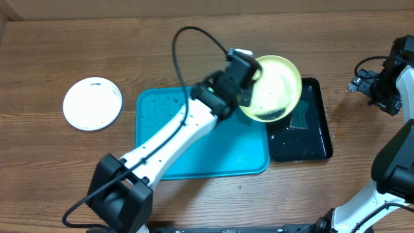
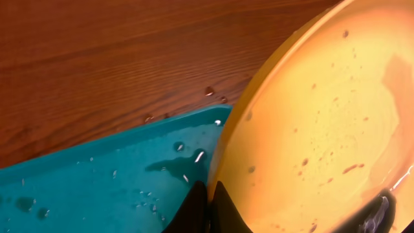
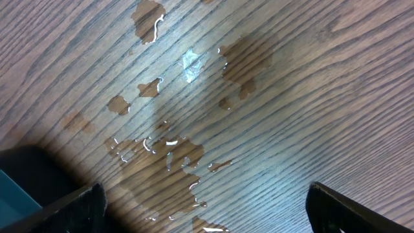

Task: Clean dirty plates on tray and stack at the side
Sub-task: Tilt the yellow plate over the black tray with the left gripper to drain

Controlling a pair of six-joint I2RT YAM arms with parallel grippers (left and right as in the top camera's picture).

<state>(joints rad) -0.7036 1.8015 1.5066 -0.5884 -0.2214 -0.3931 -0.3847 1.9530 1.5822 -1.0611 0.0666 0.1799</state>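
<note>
Overhead shows the job partly through, by my reading. The white plate lies alone on the table, well left of the tray, which looks like the start of the side stack. The left gripper has its jaws clenched on the rim of the yellow-green plate, held tilted above the tray's far right corner and the black tray. The left wrist view shows specks and a smear on it, so its cleaning looks unfinished. The tray holds only water drops (the pale blue-green plate is nowhere in view). The right gripper hangs with jaws released over wet table, holding nothing
</note>
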